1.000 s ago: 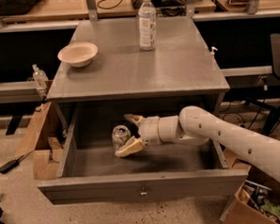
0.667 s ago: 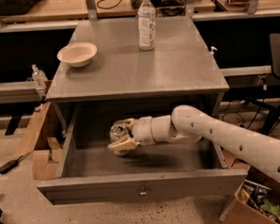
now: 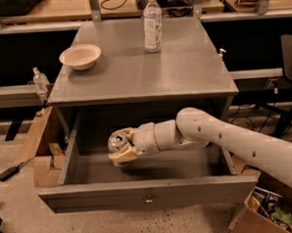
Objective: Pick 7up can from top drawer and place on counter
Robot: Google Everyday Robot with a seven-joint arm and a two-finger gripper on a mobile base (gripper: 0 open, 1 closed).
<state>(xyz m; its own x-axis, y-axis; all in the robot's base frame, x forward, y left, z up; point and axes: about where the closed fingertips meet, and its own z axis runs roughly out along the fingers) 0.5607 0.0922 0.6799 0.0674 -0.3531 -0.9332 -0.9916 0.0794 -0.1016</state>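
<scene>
The top drawer (image 3: 147,193) of the grey cabinet stands pulled open, its front panel and small knob facing me. Inside it, at the left, my gripper (image 3: 122,145) is shut on the 7up can (image 3: 117,140), whose silver top shows between the cream fingers (image 3: 122,156). The can is tilted and held just above the drawer floor. My white arm reaches in from the right. The counter (image 3: 138,70) is the flat grey top above the drawer.
On the counter stand a clear plastic bottle (image 3: 152,23) at the back and a cream bowl (image 3: 80,56) at the left. Cardboard boxes (image 3: 37,153) lie on the floor to the left and at the lower right. Wooden benches run behind.
My gripper has moved left in the drawer and closed around the can, which is now lifted a little and tilted.
</scene>
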